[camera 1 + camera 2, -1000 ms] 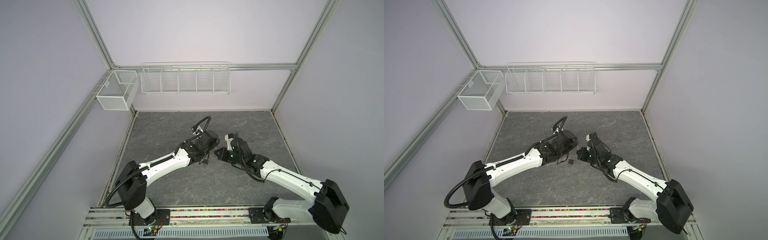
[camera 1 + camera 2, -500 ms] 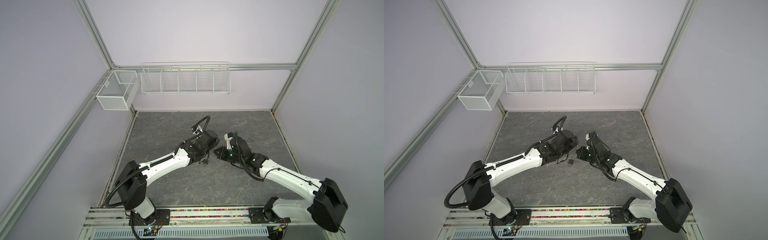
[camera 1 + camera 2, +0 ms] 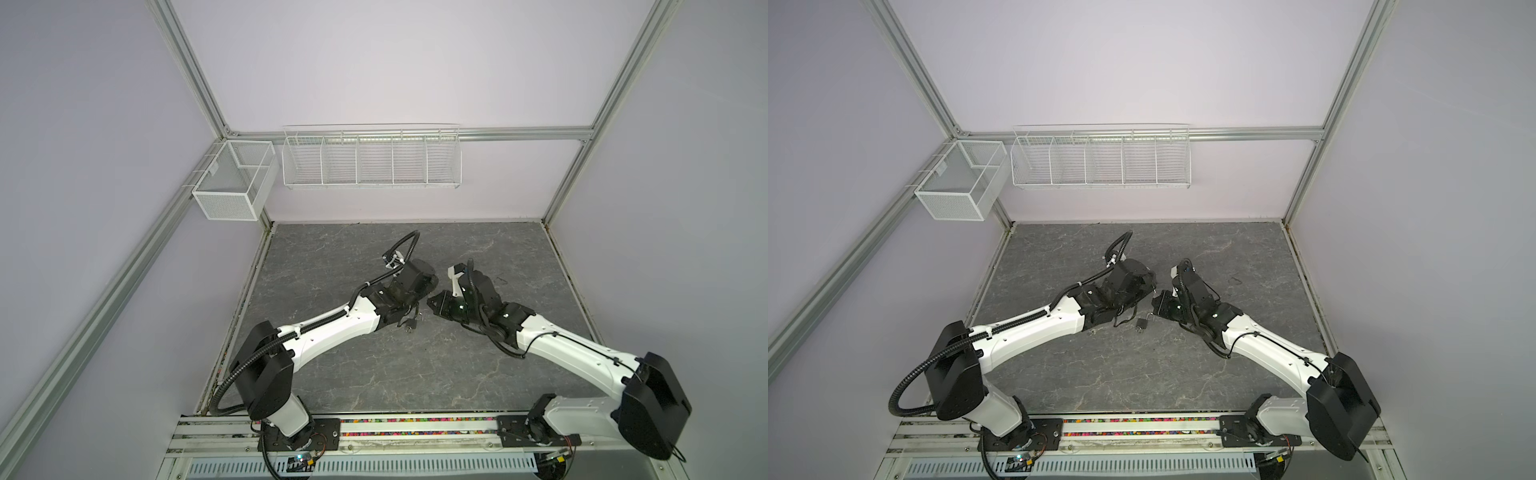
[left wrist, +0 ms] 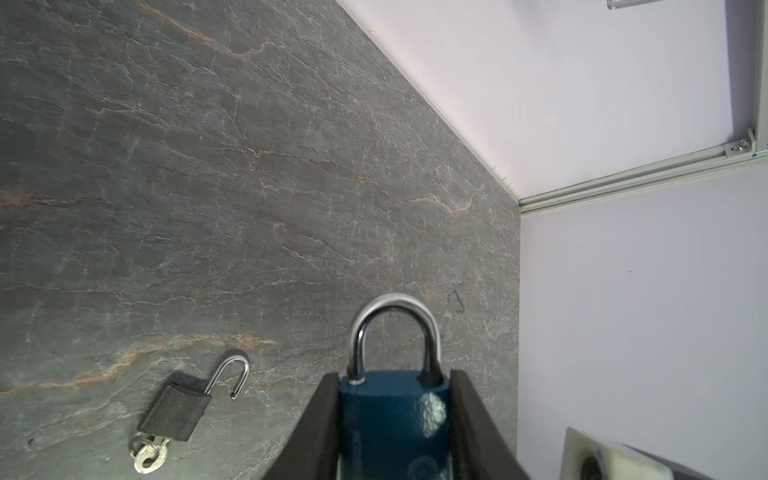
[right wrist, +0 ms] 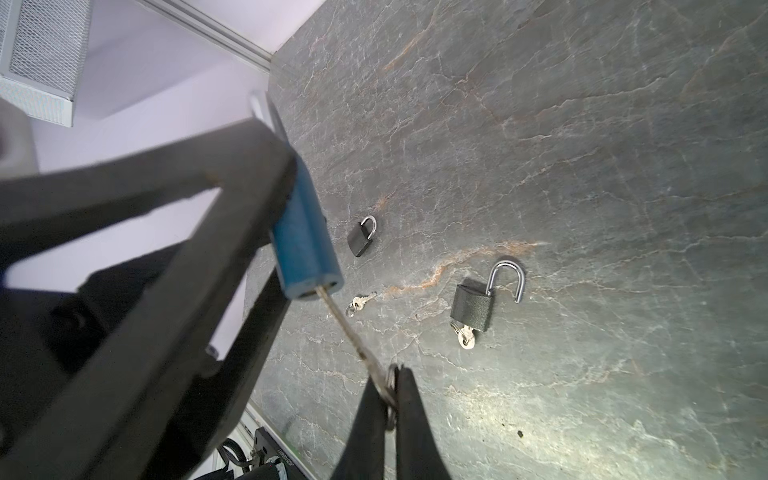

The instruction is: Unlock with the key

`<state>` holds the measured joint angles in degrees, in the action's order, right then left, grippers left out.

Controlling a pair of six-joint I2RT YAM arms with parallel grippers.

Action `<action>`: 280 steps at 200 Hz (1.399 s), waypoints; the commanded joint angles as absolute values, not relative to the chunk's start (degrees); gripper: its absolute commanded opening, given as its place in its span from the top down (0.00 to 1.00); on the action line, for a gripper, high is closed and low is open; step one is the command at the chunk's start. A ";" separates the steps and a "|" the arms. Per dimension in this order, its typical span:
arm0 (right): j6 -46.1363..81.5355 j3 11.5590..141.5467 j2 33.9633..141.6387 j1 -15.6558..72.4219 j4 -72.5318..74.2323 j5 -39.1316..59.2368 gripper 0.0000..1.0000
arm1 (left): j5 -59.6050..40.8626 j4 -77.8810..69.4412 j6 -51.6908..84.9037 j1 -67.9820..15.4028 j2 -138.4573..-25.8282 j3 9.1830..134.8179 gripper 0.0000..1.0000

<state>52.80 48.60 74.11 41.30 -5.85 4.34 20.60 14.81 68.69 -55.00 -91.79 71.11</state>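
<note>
This is a robotics lab cell: aluminium frame (image 3: 195, 79) around plain walls (image 3: 395, 62), wire baskets (image 3: 372, 166) on the back, arms (image 3: 332, 332) bolted to a rail (image 3: 415, 432).

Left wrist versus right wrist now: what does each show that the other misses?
Left wrist only: the shackle of the blue padlock face-on, both legs down in the body. Right wrist only: the key entering the padlock's underside, pinched by the right hand, plus a small shut padlock and a loose key on the table. Both: the blue padlock clamped in the left hand, and the open grey padlock with keys at its base.
</note>
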 commanded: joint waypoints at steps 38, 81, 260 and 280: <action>50.05 53.49 71.07 40.95 -6.66 4.40 0.94 | 18.99 15.21 67.41 -55.37 -93.32 71.90 1.00; 47.77 54.01 71.53 40.81 -5.83 5.50 0.94 | 16.39 15.70 67.76 -55.45 -93.36 72.38 1.00; 34.80 51.93 67.31 41.65 5.46 4.41 0.94 | 8.55 10.88 73.04 -59.24 -87.88 69.33 1.00; 32.46 52.86 67.75 42.13 3.97 3.17 0.94 | 7.96 10.79 73.91 -59.50 -88.32 69.53 1.00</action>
<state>37.28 49.52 67.90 41.08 -7.03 3.16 16.56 9.76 71.53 -55.27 -87.99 68.86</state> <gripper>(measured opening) 0.065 0.352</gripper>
